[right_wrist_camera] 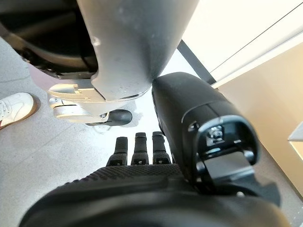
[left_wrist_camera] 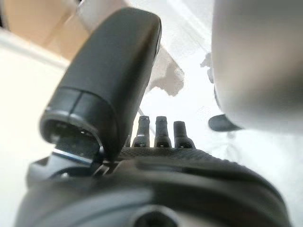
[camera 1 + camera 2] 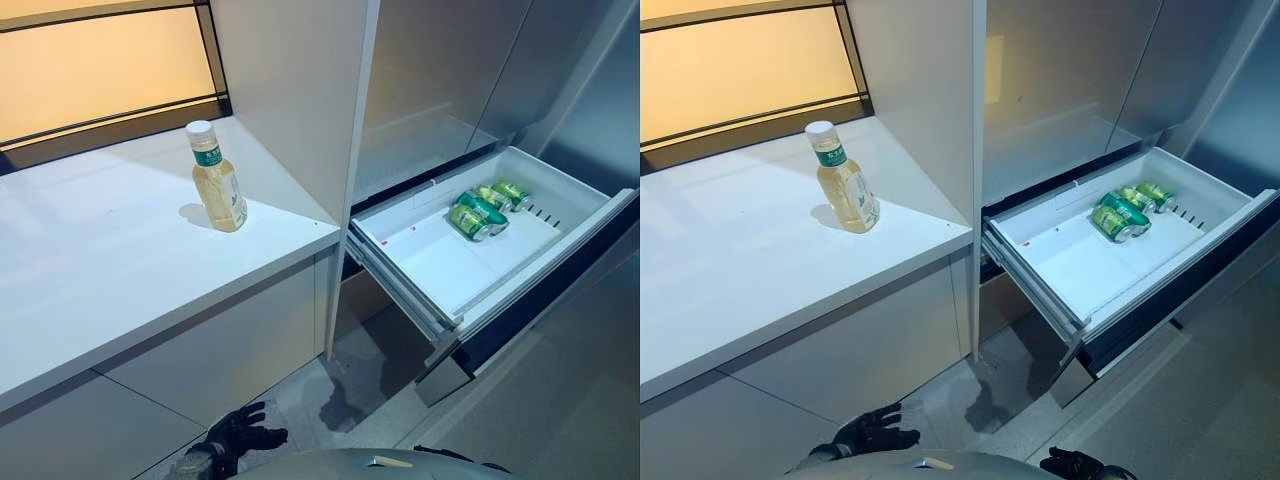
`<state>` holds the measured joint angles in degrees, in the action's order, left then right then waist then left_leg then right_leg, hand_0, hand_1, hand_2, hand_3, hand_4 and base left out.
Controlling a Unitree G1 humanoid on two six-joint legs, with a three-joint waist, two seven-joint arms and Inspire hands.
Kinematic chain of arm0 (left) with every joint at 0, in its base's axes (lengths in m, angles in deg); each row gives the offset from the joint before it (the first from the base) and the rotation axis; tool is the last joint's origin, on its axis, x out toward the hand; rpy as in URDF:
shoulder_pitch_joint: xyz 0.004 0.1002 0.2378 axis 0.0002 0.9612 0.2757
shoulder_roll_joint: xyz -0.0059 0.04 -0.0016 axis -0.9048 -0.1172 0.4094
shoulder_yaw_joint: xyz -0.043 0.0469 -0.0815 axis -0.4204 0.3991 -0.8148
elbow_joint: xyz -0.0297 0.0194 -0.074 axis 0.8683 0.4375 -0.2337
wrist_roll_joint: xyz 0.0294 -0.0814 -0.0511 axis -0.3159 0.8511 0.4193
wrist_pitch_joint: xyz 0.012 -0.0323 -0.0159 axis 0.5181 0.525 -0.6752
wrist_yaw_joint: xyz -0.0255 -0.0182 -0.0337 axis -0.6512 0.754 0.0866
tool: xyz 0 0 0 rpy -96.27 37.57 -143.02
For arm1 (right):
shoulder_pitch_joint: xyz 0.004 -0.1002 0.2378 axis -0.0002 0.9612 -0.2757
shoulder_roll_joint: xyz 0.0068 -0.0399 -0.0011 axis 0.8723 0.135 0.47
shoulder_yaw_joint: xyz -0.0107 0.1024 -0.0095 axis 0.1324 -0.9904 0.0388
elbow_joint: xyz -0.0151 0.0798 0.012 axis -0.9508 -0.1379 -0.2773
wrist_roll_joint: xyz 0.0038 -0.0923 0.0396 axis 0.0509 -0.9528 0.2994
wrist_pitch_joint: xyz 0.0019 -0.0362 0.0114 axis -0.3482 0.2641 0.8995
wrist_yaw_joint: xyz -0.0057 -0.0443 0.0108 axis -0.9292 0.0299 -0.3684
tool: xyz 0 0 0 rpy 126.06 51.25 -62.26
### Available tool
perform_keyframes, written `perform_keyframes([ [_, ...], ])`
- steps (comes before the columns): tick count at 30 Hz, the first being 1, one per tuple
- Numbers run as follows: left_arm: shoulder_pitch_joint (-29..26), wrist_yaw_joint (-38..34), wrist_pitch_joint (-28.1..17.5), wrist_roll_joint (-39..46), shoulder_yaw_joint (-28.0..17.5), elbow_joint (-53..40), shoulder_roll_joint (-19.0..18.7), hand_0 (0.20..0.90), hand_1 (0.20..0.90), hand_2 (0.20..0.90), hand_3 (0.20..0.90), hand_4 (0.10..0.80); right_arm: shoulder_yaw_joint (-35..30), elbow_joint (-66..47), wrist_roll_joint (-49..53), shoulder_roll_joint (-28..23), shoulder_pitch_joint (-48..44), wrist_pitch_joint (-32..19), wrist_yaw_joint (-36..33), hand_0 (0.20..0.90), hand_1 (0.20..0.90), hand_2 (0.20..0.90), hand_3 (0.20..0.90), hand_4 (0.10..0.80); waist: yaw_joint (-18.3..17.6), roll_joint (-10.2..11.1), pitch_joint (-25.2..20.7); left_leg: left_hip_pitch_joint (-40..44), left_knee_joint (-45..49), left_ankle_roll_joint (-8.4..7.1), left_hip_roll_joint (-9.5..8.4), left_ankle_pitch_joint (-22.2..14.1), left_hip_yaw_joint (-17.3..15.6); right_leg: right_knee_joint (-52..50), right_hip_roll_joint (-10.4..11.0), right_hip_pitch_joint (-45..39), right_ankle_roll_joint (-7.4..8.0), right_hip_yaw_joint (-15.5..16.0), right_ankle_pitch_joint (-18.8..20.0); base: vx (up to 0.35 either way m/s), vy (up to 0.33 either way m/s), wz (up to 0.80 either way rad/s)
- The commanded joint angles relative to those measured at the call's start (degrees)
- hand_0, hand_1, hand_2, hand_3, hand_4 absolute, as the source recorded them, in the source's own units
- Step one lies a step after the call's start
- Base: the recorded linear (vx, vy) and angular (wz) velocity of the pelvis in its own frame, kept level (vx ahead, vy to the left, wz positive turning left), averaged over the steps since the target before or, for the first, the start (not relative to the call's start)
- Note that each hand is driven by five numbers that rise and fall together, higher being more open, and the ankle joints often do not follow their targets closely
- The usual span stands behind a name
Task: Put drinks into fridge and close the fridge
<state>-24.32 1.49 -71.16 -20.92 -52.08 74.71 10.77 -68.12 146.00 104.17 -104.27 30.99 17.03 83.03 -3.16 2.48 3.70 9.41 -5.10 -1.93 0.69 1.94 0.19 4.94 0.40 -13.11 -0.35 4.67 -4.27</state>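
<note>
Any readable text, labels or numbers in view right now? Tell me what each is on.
Nothing can be read.
Bottle on the counter: green-and-white label, print too small.
Cans in the open drawer: green with markings, too small.
No signs or numbers elsewhere.

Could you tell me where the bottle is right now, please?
The bottle stands upright on the white counter, left of the open fridge drawer holding green cans.

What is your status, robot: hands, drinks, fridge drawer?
Left hand and right hand low, open, empty. Bottle upright on white counter. Three green cans in open fridge drawer. Nothing blocking.
</note>
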Motion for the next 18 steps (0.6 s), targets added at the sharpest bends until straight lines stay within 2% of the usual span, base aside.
perform_keyframes([
  [1, -4.74, 1.87, -7.68, -10.14, 5.65, -3.21, 0.69, 0.9, 0.9, 0.9, 0.9, 0.8, 3.02, 0.91, -0.91, 0.85, -2.01, 0.78, 2.86, 0.9, 0.9, 0.9, 0.9, 0.8, 0.68, -1.72, 1.32, -1.0, 0.31, 1.92, -1.11, -4.55, -2.76, -2.22, 0.82, 6.21, 4.72, 0.43, 3.19, -0.036, 0.013, -0.06],
  [3, -5.29, 1.73, -8.95, -12.51, 7.77, -5.03, 0.15, 0.9, 0.9, 0.9, 0.9, 0.8, 3.37, 0.7, -1.1, 0.66, -2.12, 0.8, 2.99, 0.9, 0.9, 0.9, 0.9, 0.8, 0.44, -1.85, 1.42, -0.91, 0.2, 1.92, -1.03, -4.6, -2.94, -2.27, 0.74, 6.29, 4.82, 0.21, 3.2, -0.022, 0.006, -0.09],
  [4, -6.05, 1.41, -10.01, -15.28, 10.38, -7.78, -0.8, 0.9, 0.9, 0.9, 0.9, 0.8, 3.84, 0.4, -1.4, 0.33, -2.19, 0.88, 3.26, 0.9, 0.9, 0.9, 0.9, 0.8, 0.07, -1.98, 1.44, -0.87, 0.1, 1.87, -0.94, -4.64, -3.25, -2.29, 0.71, 6.44, 5.0, 0.03, 3.25, -0.02, 0.007, -0.14],
  [7, -7.86, 0.0, -10.21, -19.64, 14.54, -13.91, -2.76, 0.9, 0.9, 0.9, 0.9, 0.8, 4.69, -0.18, -2.01, -0.3, -2.36, 1.05, 3.79, 0.9, 0.9, 0.9, 0.9, 0.8, -0.6, -2.21, 1.54, -0.96, 0.1, 1.8, -0.83, -4.69, -3.7, -2.46, 0.68, 6.76, 5.27, -0.36, 3.25, -0.02, 0.01, -0.09],
  [15, -13.51, -1.68, -12.66, -24.94, 22.87, -27.27, -6.9, 0.9, 0.9, 0.9, 0.9, 0.8, 4.78, -0.27, -3.52, -0.85, -1.64, -0.18, 4.18, 0.9, 0.9, 0.9, 0.9, 0.8, -1.44, -2.93, 1.02, -1.51, 0.1, 1.85, -1.01, -4.76, -3.43, -2.18, 0.94, 6.89, 5.7, 0.04, 3.24, -0.003, 0.01, -0.03],
  [16, -13.55, -2.38, -14.56, -25.25, 23.69, -28.68, -7.3, 0.9, 0.9, 0.9, 0.9, 0.8, 4.47, -0.15, -3.79, -0.64, -1.69, -0.35, 4.11, 0.9, 0.9, 0.9, 0.9, 0.8, -1.35, -2.95, 0.9, -1.72, 0.1, 1.8, -1.0, -4.71, -3.34, -2.13, 0.92, 7.03, 5.7, 0.12, 3.24, 0.0, 0.0, 0.0],
  [18, -13.65, -2.67, -15.13, -25.81, 24.15, -33.43, -8.89, 0.9, 0.9, 0.9, 0.9, 0.8, 4.36, -0.58, -3.09, -0.53, -1.51, -0.54, 3.44, 0.9, 0.9, 0.9, 0.9, 0.8, -0.91, -3.12, 1.08, -2.0, 0.1, 1.76, -1.1, -4.67, -2.91, -2.05, 1.03, 7.04, 5.65, 0.6, 3.14, -0.01, 0.01, 0.02],
])
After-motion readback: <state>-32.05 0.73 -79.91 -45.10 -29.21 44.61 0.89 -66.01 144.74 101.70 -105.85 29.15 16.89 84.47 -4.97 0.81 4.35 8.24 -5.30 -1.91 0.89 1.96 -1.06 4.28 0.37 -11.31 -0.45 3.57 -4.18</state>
